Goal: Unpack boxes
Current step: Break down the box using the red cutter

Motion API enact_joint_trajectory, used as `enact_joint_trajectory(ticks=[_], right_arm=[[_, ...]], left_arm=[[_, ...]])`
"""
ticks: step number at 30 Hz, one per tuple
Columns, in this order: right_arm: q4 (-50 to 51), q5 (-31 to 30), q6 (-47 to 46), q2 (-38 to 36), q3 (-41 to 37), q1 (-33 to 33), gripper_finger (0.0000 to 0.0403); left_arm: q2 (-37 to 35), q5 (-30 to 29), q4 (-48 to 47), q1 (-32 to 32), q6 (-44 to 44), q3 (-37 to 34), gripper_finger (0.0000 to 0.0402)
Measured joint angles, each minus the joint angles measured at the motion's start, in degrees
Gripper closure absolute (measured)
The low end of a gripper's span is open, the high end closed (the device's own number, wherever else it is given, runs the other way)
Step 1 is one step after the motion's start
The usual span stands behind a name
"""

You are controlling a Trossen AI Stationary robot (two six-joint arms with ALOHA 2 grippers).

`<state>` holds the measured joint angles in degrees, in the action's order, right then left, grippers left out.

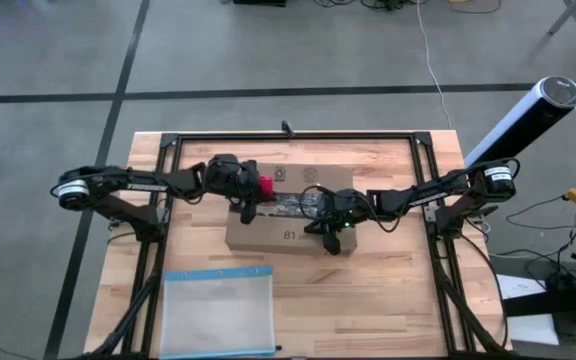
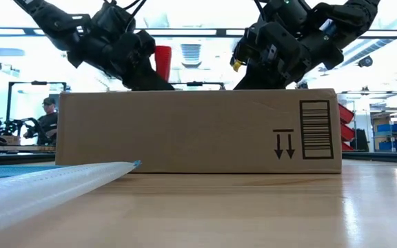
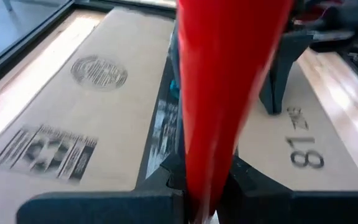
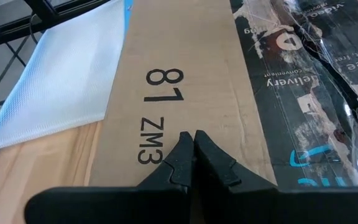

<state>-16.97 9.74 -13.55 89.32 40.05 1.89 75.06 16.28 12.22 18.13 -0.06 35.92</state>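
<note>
Left gripper [image 1: 251, 190] clamped on red tool [image 1: 264, 185] over box [image 1: 268, 237] tape seam; right gripper [image 1: 330, 243] pinched closed, empty, on box top

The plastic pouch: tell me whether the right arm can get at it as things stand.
Probably yes. The pouch lies flat in the open on the table, nothing on it. The right gripper, shut and empty, rests on the box and would only have to lift away. The left gripper holds the red tool.

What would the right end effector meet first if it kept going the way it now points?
The right end effector, its tips shut together, points down at the cardboard box. It would likely meet the box's plain top flap beside the printed "81", not the tape strip. Whether it already touches is unclear.
</note>
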Motion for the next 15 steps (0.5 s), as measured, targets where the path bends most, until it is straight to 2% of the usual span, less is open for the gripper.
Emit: enact_joint_trajectory(ticks=[7,15], right_arm=[[0.1,-0.2,-0.1,0.0,0.0,0.0,0.0403],[0.1,-0.1,-0.1,0.0,0.0,0.0,0.0403]], left_arm=[[-4.9,-3.6,-8.3,0.0,0.9,0.0,0.038],[-6.9,-5.3,-12.2,0.0,1.2,0.0,0.038]])
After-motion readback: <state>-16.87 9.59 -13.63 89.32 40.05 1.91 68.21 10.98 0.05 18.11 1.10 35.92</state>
